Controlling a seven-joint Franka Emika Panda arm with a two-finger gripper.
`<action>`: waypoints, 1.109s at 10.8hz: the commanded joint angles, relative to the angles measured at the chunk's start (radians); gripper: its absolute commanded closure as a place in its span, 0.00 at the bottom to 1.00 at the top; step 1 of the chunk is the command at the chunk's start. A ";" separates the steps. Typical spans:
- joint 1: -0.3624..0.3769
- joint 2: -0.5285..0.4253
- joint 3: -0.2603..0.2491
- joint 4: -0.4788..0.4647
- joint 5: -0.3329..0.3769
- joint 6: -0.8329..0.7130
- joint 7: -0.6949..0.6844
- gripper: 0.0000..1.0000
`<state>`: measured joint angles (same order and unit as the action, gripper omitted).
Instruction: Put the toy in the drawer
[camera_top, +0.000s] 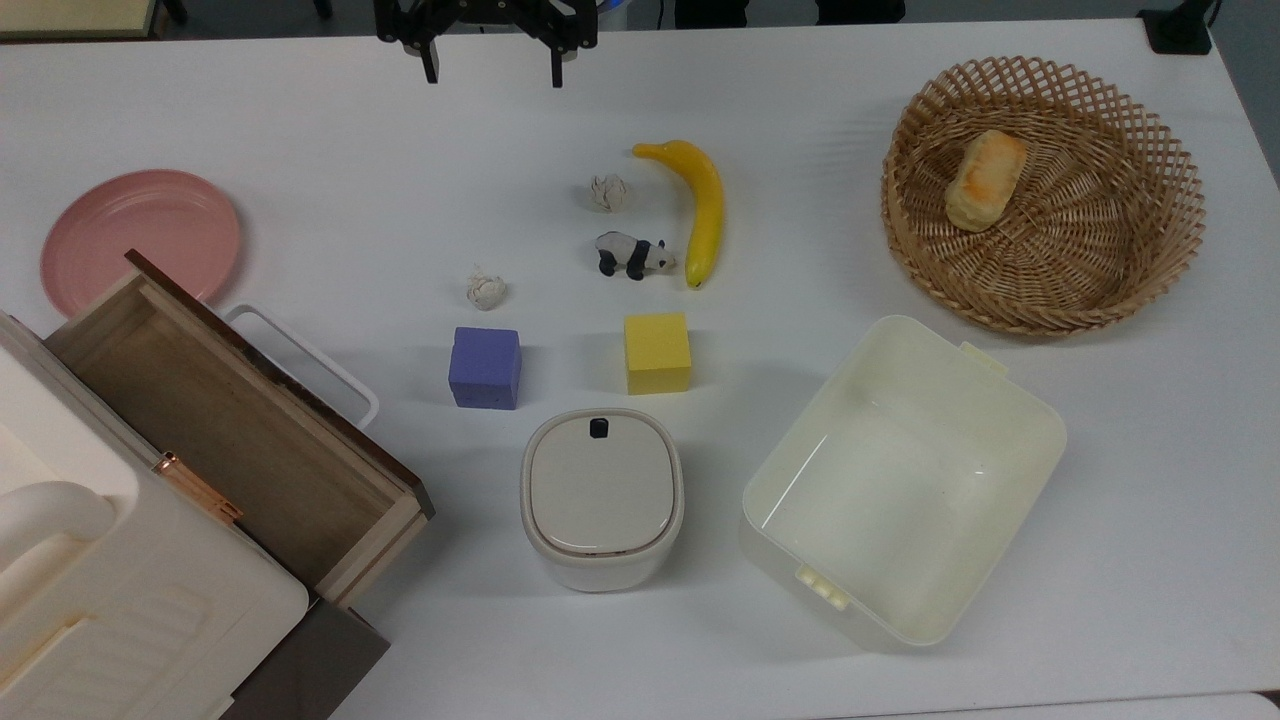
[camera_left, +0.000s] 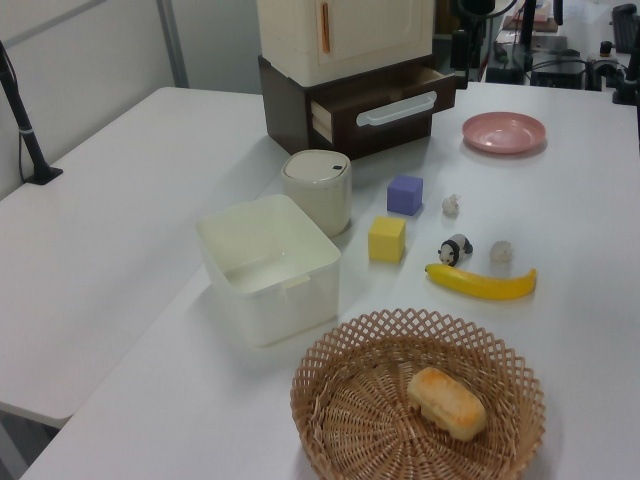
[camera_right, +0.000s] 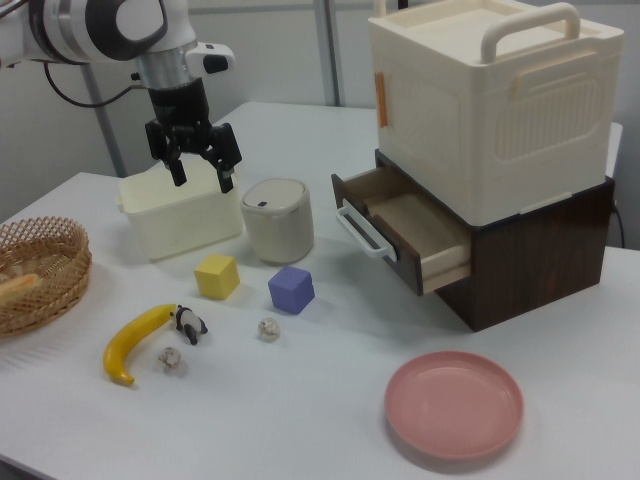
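The toy (camera_top: 632, 254) is a tiny black-and-white panda standing on the white table, just left of the yellow banana (camera_top: 697, 205) in the top view; it also stands by the banana as toy (camera_left: 455, 249) and toy (camera_right: 189, 323). The brown wooden drawer (camera_top: 215, 424) is pulled open and bare inside, with its white loop handle (camera_top: 305, 353); it shows too as drawer (camera_left: 377, 98) and drawer (camera_right: 405, 225). My gripper (camera_top: 493, 68) hangs open high above the table at the top view's upper edge, far from the toy, and shows as gripper (camera_right: 201, 172) with nothing between its fingers.
Near the toy lie two crumpled paper balls (camera_top: 607, 192) (camera_top: 486, 290), a purple cube (camera_top: 485, 367) and a yellow cube (camera_top: 657, 352). A lidded cream bin (camera_top: 602, 496), a cream tub (camera_top: 902, 480), a wicker basket (camera_top: 1043, 195) holding bread and a pink plate (camera_top: 140, 237) ring them.
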<state>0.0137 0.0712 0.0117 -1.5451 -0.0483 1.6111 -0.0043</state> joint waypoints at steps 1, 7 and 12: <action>0.000 0.002 -0.007 0.010 0.001 -0.024 0.014 0.00; -0.017 0.002 -0.010 0.008 -0.002 -0.023 0.012 0.00; -0.012 0.002 -0.009 0.007 -0.002 -0.023 0.007 0.00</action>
<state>-0.0077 0.0737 0.0067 -1.5453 -0.0485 1.6111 -0.0043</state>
